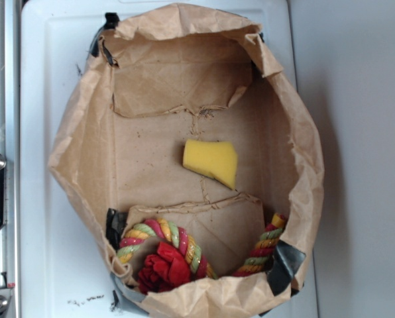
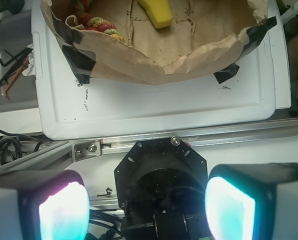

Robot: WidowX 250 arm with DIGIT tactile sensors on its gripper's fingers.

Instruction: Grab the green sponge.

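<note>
Sponge untouched in the bag, gripper parked well outside it

In the exterior view, the green sponge (image 1: 212,162) (yellow in practice) is seen flat on the floor of the paper bag (image 1: 65,165), about dead centre, with the rope toy (image 1: 163,255) well apart from it at 6 o'clock; no arm is seen here at all. In the wrist view, the sponge (image 2: 158,12) is cut off by the frame at 12 o'clock, and the gripper (image 2: 146,207) is spread wide with nothing held, both glowing pads (image 2: 229,210) at the bottom edge, over the metal rail (image 2: 139,145) and short of the white tray (image 2: 154,107). Likely trouble: the crumpled bag rim could get snagged or crushed on the way in, or the soft foam squashed and pushed aside instead of pinched.
</note>
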